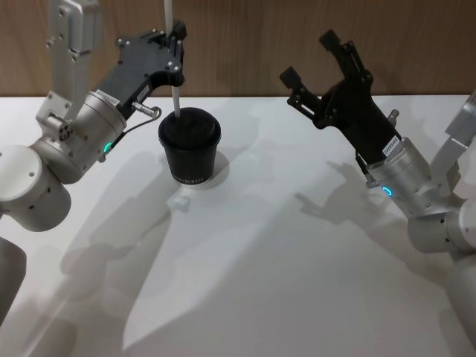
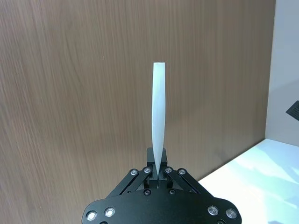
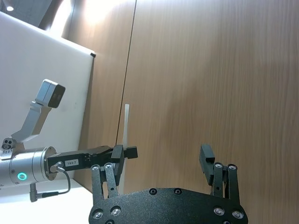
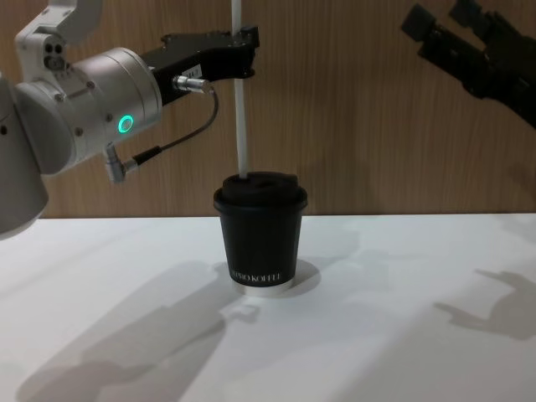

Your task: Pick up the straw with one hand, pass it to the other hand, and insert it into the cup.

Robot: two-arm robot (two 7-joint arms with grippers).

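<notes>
I have the left gripper (image 4: 243, 38) clamped on the straw (image 4: 241, 109), holding it upright above the cup (image 4: 260, 239). From the chest camera the straw's lower end meets the lid (image 4: 260, 189) near its left edge; I cannot tell whether it has gone through the hole. The cup stands on the white table (image 1: 297, 282), left of centre, with small white lettering low on its side that looks like "KOFFEE" on the right, though the rest is too small for me to read. There is a white label on the left gripper's body (image 1: 108, 97) and another on the right one (image 1: 392, 146); I cannot read the one on the right gripper. My right gripper (image 1: 309, 56) hangs raised over the table, well apart from the cup, fingers spread and holding nothing.
</notes>
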